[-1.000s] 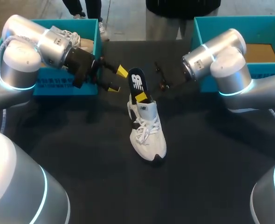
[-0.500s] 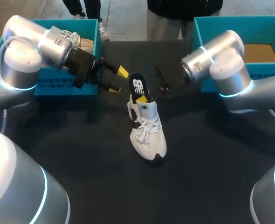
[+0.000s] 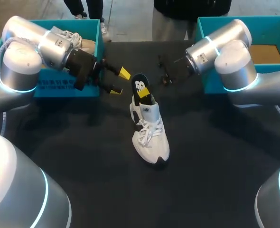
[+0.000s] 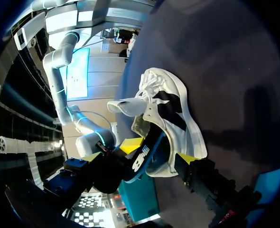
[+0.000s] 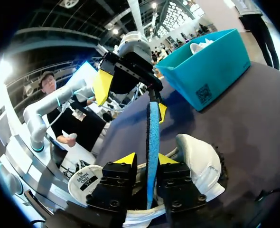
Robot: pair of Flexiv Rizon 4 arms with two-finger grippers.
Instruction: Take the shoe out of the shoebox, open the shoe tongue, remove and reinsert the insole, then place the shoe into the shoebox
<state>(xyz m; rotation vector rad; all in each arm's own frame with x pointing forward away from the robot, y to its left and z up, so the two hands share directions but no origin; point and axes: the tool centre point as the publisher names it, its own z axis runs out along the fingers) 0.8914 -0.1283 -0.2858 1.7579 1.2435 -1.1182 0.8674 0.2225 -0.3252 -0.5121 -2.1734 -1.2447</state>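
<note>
Right wrist view: right gripper (image 5: 146,159) closed narrow on insole (image 5: 152,128), pinching its flat faces, edge-on to the camera. Lower end down inside the heel opening of shoe (image 5: 201,161), upper end sticking up clear. Likely partway through pull-out or reinsert, cannot tell which. Flat-face pinch probably chosen to keep the insole stiff and lined up with the opening. Left gripper (image 3: 120,81) spread wide, holding nothing, hovering near the heel and facing the insole. Probably staged to steady the shoe or take the insole. Shoe upright on table (image 3: 201,156), laces up, between left box (image 3: 45,86) and right box (image 3: 273,19), in neither. Boxing step not yet done.
</note>
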